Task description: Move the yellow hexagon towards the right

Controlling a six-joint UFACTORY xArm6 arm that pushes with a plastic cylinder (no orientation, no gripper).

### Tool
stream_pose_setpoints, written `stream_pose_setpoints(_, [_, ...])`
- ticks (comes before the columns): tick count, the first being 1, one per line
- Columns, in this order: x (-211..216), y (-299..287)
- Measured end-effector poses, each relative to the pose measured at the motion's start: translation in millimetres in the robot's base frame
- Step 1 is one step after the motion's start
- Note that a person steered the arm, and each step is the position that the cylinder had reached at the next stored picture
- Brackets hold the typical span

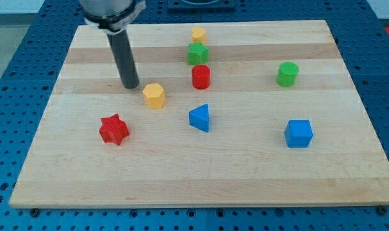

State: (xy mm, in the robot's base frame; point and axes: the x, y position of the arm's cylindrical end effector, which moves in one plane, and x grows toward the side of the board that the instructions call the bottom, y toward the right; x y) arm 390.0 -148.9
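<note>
Presently on the wooden board [200, 186]: yellow hexagon [154, 95], left of centre, with my tip [131, 86] just beside it on the view's left, contact not discernible; the rod carries no claw, so nothing is grasped. Red star [114, 129] below-left of the hexagon. Blue triangular block [200, 118] to its lower right. Red cylinder [201, 76], green star [197, 54] and a small yellow block [198, 34] set apart in a row toward the view's top. Green cylinder [287, 74] and blue cube [299, 133] at the view's right.

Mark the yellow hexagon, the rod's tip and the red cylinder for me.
yellow hexagon [154, 95], camera view, on its top face.
my tip [131, 86], camera view, the rod's very end, just left of the hexagon.
red cylinder [201, 77], camera view, on its side.
</note>
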Motion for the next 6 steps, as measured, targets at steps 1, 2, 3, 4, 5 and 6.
stream_pose_setpoints(1, [27.3, 1.3])
stream_pose_setpoints(2, [27.7, 15.5])
stream_pose_setpoints(3, [27.7, 36.1])
stream_pose_setpoints(4, [27.7, 60.5])
stream_pose_setpoints(5, [27.7, 81.1])
stream_pose_setpoints(6, [27.7, 91.5])
